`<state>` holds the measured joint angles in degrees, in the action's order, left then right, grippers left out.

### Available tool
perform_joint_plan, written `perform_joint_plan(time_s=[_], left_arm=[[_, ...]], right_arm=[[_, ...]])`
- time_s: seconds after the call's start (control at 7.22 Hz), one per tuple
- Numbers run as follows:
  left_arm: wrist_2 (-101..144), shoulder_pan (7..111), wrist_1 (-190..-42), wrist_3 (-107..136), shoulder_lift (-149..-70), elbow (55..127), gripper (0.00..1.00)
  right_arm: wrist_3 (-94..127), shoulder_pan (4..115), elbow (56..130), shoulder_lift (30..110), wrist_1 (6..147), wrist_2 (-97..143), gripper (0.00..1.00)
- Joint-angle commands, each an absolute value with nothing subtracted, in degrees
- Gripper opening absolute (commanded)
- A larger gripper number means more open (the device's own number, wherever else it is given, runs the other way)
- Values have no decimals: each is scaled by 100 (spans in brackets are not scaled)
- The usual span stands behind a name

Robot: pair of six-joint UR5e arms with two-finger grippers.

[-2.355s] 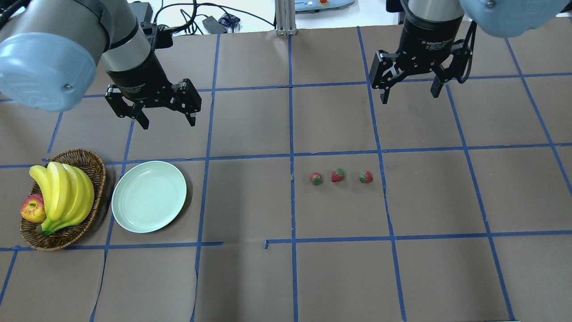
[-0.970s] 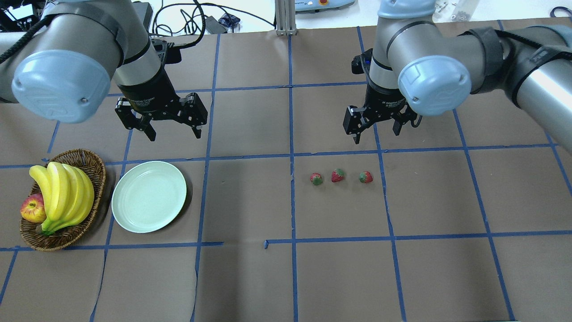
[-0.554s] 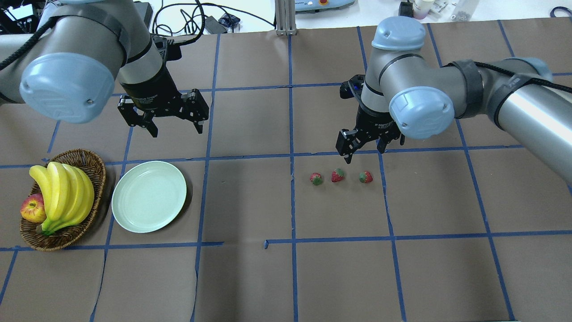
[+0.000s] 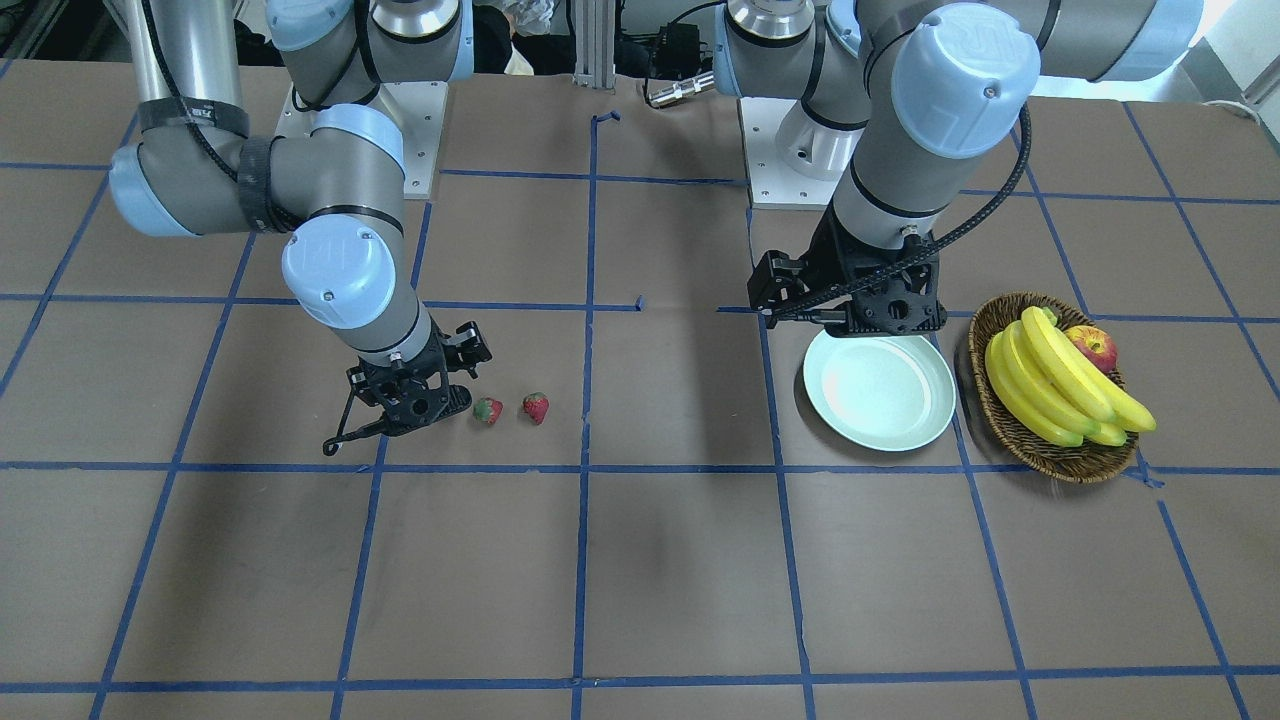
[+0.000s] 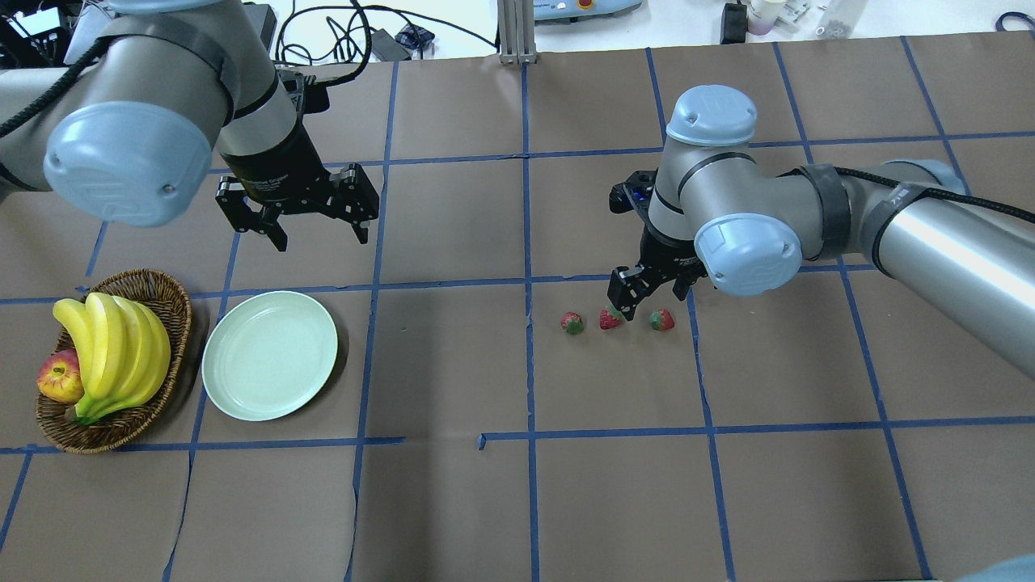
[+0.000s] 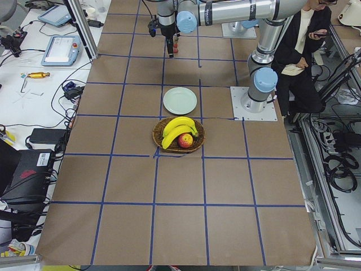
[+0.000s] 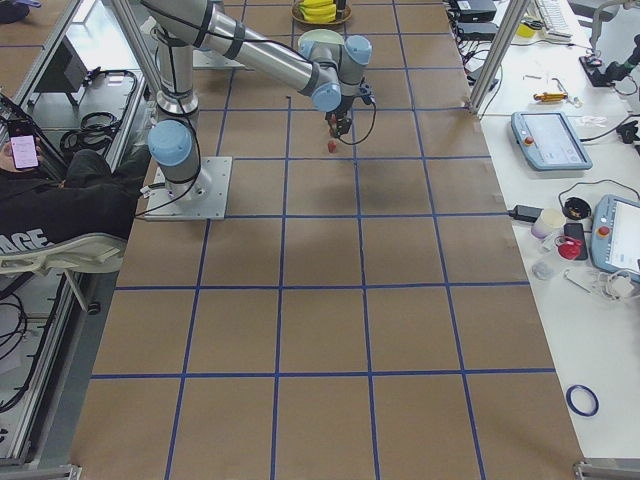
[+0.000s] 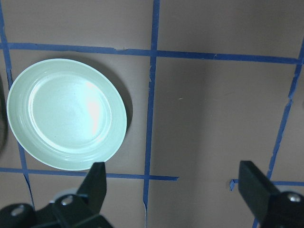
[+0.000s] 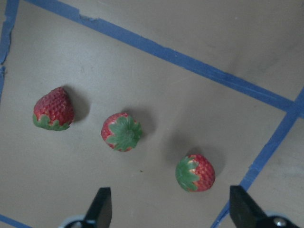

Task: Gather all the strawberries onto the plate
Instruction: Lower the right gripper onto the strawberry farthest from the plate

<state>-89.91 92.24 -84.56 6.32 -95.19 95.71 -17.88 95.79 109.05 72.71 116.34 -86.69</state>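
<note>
Three small red strawberries lie in a row on the brown table: left [image 5: 572, 323], middle [image 5: 610, 318], right [image 5: 661, 320]. The right wrist view shows all three [image 9: 53, 110] [image 9: 122, 132] [image 9: 195, 173]. My right gripper [image 5: 653, 293] is open and empty, low over the row near the middle and right berries. In the front view it [image 4: 415, 405] hides one berry; two show [image 4: 487, 410] [image 4: 536, 407]. The mint-green plate [image 5: 269, 356] is empty at the left. My left gripper [image 5: 320, 234] is open and empty, hovering beyond the plate [image 8: 66, 114].
A wicker basket [image 5: 174, 295] with bananas [image 5: 113, 347] and a red-yellow apple [image 5: 58, 376] stands just left of the plate. Blue tape lines grid the table. A person sits behind the robot base in the left side view [image 6: 302, 51].
My right arm has swung in and come down from the far right to just above the strawberries. My left gripper has drifted slightly toward the plate. The strawberries and plate have not moved.
</note>
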Motion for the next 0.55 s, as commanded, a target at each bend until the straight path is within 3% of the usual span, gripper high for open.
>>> perform_joint_plan(time_s=[0.0,0.42], left_arm=[[-8983,9228,-8455,633,-9519,9580,100],[-8991,9237,-8446,633,-9519,9659,100]], right_arm=[[-1968,9571,10925,7111,11795,-8719,89],[-2311,9571,10898,6882,11996,-8745,87]])
